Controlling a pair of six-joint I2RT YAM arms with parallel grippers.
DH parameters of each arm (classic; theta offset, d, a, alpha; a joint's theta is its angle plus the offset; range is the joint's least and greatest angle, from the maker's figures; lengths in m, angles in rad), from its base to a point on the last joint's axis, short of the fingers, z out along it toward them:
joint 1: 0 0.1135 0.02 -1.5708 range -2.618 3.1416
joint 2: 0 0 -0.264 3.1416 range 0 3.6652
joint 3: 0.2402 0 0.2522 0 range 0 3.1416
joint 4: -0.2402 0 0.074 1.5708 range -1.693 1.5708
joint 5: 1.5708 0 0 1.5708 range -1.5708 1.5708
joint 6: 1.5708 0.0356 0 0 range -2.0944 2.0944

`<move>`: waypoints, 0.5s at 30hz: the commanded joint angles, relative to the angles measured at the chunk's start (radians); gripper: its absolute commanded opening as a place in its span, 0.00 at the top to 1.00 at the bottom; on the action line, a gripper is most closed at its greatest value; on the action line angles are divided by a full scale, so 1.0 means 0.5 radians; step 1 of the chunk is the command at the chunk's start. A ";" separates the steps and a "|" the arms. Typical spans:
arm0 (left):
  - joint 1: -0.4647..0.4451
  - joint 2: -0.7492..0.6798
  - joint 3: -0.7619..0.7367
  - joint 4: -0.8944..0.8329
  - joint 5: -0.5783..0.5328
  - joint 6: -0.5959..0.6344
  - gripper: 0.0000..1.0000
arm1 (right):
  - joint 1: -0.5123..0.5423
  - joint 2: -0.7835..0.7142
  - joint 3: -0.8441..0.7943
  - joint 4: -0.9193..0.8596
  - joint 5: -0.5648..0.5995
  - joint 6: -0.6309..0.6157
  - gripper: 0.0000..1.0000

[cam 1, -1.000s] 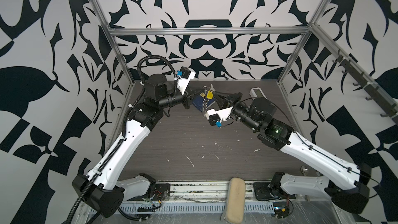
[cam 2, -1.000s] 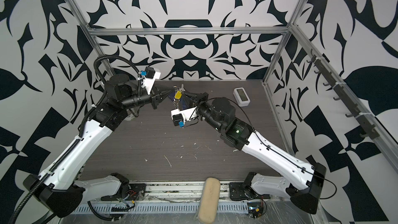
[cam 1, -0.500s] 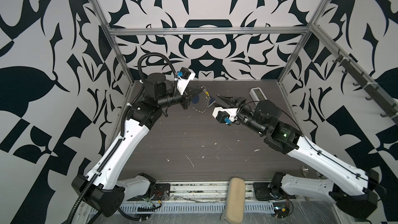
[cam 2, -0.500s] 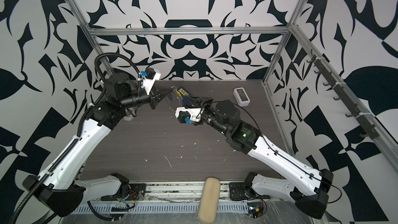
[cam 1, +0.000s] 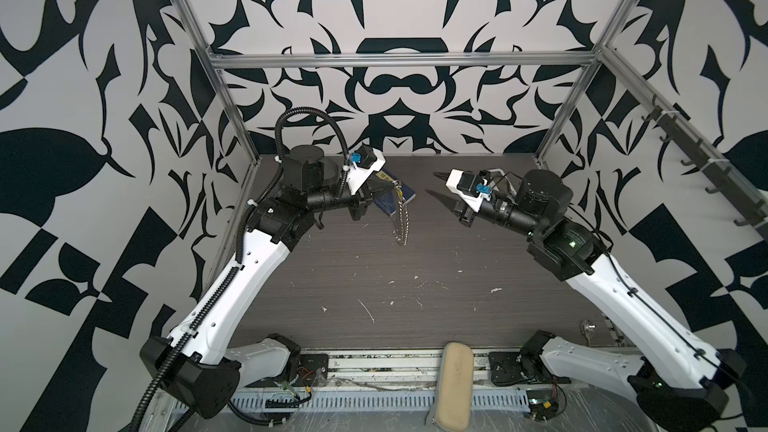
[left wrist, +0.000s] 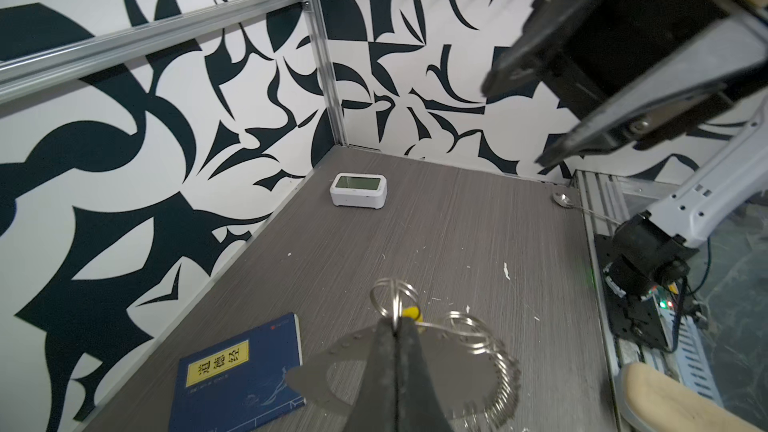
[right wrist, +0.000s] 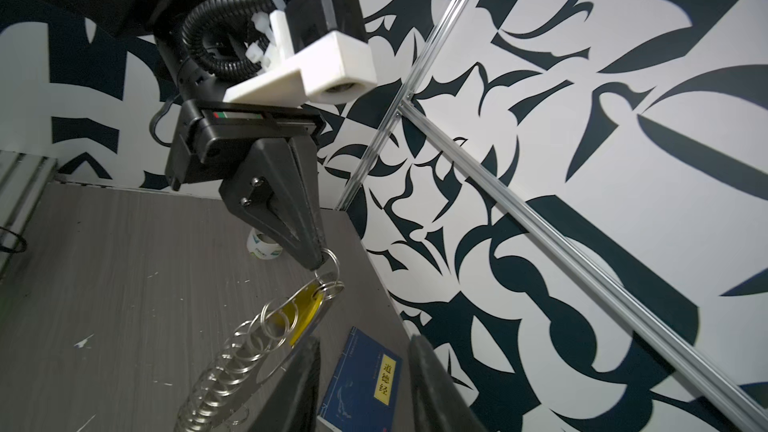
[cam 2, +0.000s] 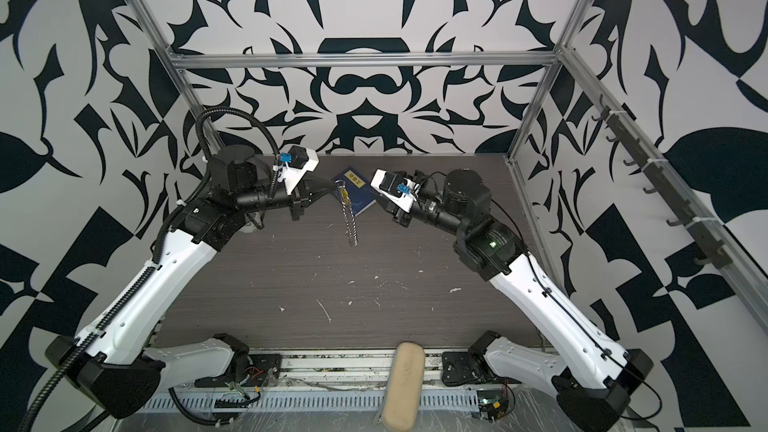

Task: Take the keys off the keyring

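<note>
Hanging vertically from the left gripper — jaws clamped on its top ring — the keyring holds the yellow key tag left of the right gripper, jaws apart.

dark wood-grain table with white flecks all over, blue book with a yellow label lying flat upper middle, beige padded thing bottom center, spoon lower right, small white display clock near a back corner, hook rack on the right wall
</note>
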 commanded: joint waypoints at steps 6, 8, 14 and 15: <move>0.012 -0.107 -0.210 -0.062 0.384 0.531 1.00 | -0.010 0.038 -0.149 0.126 -0.430 0.189 0.64; 0.012 -0.121 -0.246 -0.048 0.455 0.596 1.00 | -0.011 0.036 -0.191 0.156 -0.468 0.204 0.64; 0.013 -0.171 -0.334 0.017 0.516 0.668 1.00 | -0.009 -0.009 -0.309 0.153 -0.468 0.166 0.65; 0.012 -0.173 -0.337 0.017 0.519 0.669 1.00 | -0.011 -0.016 -0.320 0.149 -0.448 0.175 0.64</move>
